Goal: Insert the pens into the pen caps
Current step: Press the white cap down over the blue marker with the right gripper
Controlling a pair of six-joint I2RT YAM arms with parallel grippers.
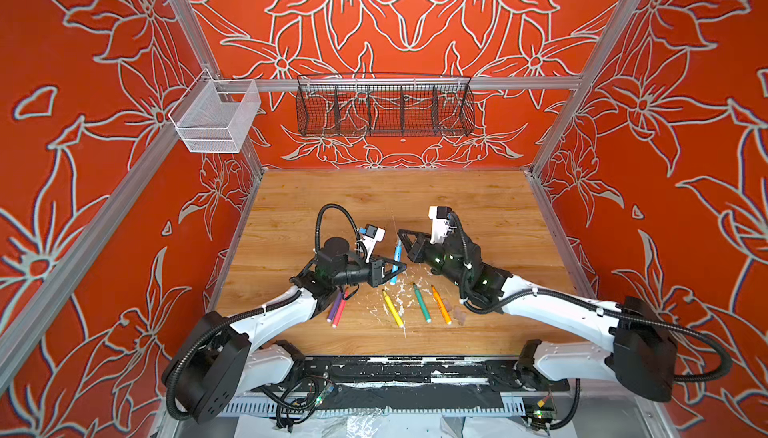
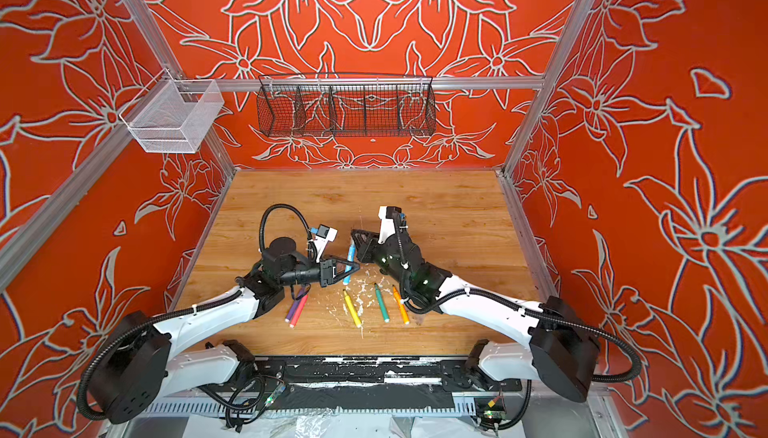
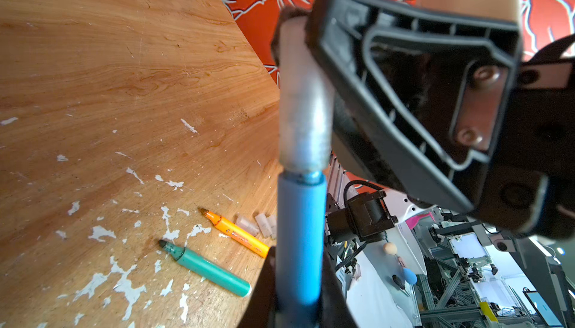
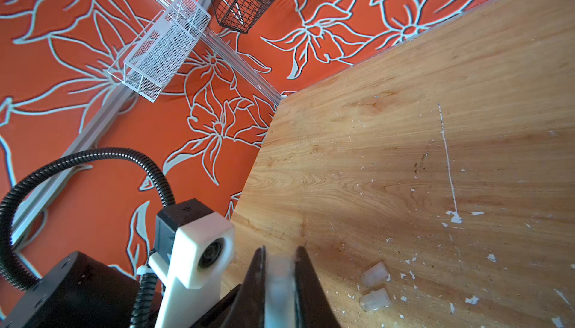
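Holds blue pen [image 3: 298,233] off the desk [image 1: 374,207] in tightly closed left hand [image 1: 399,269]; pinches cap [image 3: 303,118] in clamped right hand [image 1: 402,236], aligned end to end for pressing home.

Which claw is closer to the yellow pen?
Left. The left gripper, shut on the blue pen, is just beyond the yellow pen; the right gripper, shut on a pen cap, is farther back.

Matt blue pen [image 3: 300,248], frosted plastic cap [image 3: 303,118], wood-grain table [image 1: 415,199].
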